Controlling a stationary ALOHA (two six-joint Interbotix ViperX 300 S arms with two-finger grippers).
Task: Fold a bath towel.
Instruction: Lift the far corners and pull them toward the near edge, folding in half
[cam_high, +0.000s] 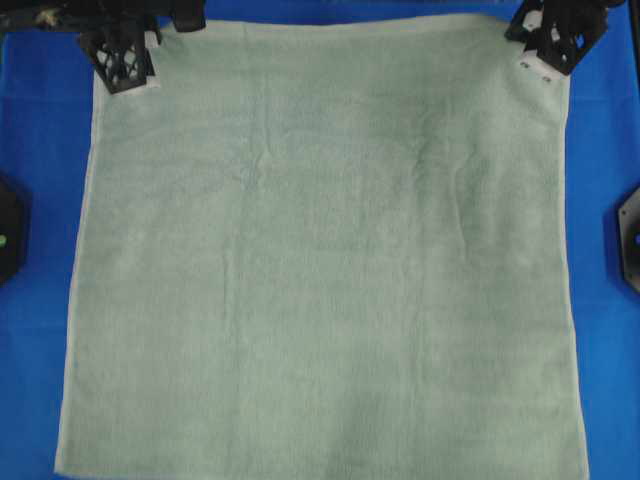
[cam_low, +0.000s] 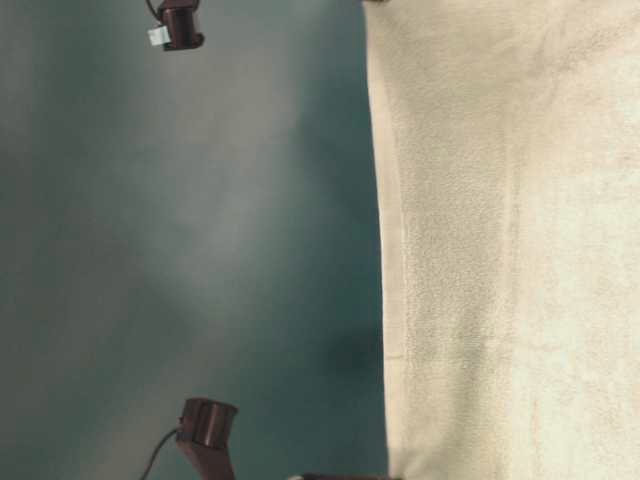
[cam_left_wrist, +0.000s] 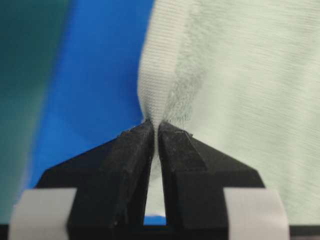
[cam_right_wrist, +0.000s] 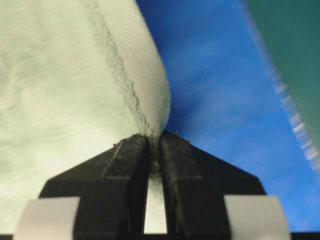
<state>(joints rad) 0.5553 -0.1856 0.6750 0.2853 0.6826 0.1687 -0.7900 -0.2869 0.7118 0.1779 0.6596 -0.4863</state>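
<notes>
I have the bath towel (cam_high: 320, 270) spread in a single layer over the blue table cover (cam_high: 40, 130), filling nearly the whole overhead view; I see no fold in it yet, so I judge the job barely begun, with every fold left to make. My left gripper (cam_left_wrist: 155, 127) is clamped on the hemmed corner at the towel's top left; my right gripper (cam_right_wrist: 155, 137) pinches the opposite top corner; both wrist views show cloth squeezed between nearly closed jaws. The cover lies flat and bare around the towel's edges; beyond it the table-level view shows a plain teal backdrop (cam_low: 180, 250) and two dark fixtures with cables.
</notes>
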